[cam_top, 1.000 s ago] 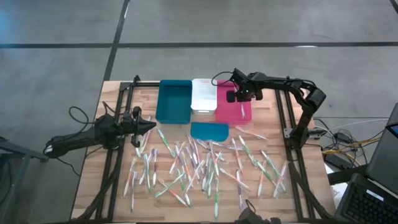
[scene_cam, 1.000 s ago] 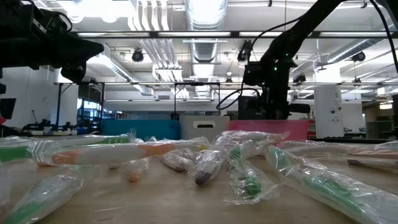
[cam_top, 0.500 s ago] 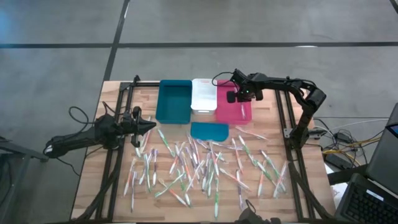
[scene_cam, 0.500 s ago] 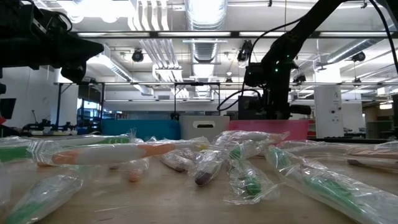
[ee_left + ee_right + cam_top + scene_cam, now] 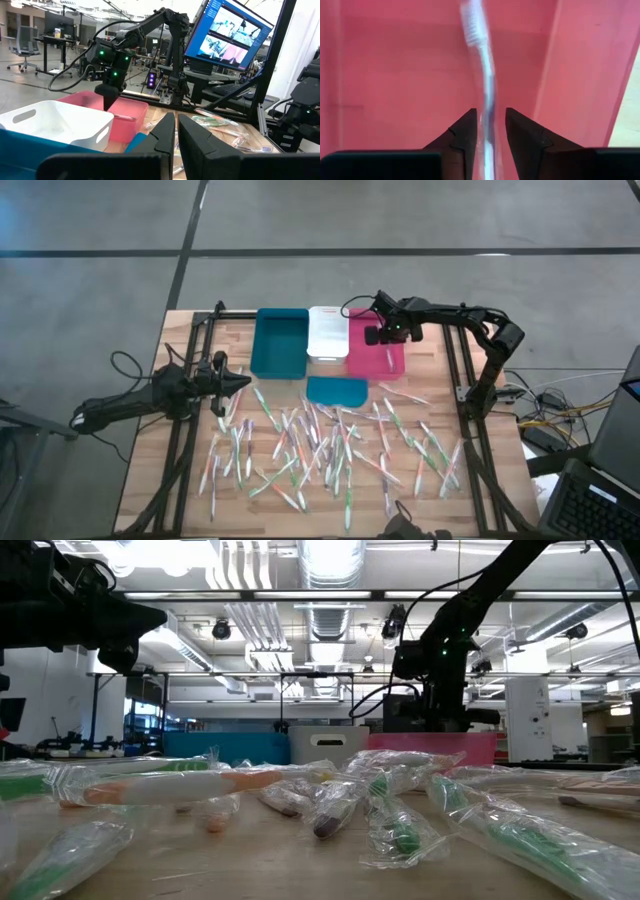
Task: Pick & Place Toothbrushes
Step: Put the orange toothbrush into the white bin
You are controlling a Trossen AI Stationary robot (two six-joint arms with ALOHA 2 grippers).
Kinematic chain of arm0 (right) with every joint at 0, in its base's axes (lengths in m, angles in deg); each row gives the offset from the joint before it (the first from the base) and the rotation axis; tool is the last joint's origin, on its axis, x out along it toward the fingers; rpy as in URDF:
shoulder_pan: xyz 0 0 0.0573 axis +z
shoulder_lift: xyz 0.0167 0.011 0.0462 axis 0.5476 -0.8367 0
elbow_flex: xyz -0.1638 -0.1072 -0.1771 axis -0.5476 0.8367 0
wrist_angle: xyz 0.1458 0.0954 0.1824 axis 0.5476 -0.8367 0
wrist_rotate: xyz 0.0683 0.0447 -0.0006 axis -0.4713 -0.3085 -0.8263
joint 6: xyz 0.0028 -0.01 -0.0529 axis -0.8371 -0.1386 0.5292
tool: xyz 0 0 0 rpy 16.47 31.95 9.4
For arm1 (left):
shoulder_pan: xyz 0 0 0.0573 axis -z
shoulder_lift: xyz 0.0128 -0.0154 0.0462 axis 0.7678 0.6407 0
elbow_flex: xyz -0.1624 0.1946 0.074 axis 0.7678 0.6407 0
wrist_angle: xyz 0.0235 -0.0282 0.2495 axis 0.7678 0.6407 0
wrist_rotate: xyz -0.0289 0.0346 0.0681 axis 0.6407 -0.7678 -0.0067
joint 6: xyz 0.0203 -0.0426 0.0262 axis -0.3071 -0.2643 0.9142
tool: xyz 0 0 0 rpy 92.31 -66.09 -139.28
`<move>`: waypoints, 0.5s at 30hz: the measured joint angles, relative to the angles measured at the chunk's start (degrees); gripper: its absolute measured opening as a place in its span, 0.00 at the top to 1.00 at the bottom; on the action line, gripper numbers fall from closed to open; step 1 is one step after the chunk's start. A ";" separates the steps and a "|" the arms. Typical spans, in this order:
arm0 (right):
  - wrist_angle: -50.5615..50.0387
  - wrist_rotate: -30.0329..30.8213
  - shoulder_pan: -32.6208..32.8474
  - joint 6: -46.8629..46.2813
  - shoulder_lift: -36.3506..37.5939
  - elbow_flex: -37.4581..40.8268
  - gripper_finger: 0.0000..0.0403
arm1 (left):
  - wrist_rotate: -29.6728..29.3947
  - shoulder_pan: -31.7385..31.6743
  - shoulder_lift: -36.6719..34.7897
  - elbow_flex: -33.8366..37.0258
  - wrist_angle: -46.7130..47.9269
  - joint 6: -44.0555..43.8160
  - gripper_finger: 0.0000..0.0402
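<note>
**Depositing a toothbrush in the pink bin**

Hovering over the pink bin (image 5: 376, 355) at upper centre, the right gripper (image 5: 490, 131) has its fingers narrowly parted around a toothbrush (image 5: 481, 75) lying inside. Next: lift clear, then approach the scattered toothbrushes (image 5: 330, 445). The left gripper (image 5: 176, 131), fingers nearly together, waits at left.

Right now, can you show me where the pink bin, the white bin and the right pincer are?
pink bin (image 5: 398, 362), high view, bare floor near its front edge.
white bin (image 5: 327, 332), high view, middle of its inside.
right pincer (image 5: 489, 131), right wrist view, gap between its fingertips.
</note>
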 joint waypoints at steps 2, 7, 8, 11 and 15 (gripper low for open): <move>-0.18 -0.80 -0.12 0.07 0.00 -0.14 0.72 | 0.00 0.02 -0.02 0.00 0.00 0.00 0.94; -0.21 -2.74 -0.37 1.60 0.19 -1.88 0.66 | 0.00 0.02 -0.02 0.00 -0.02 0.00 0.94; -0.29 -2.79 -0.37 1.85 0.23 -2.39 0.65 | 0.00 0.02 0.00 0.00 0.00 0.00 0.94; -0.61 -2.94 -0.37 2.91 0.33 -4.11 0.62 | 0.00 0.01 -0.02 0.00 -0.01 0.00 0.94; -0.82 -4.78 -0.24 4.92 0.55 -6.47 0.60 | 0.00 0.01 -0.01 0.00 -0.02 0.00 0.94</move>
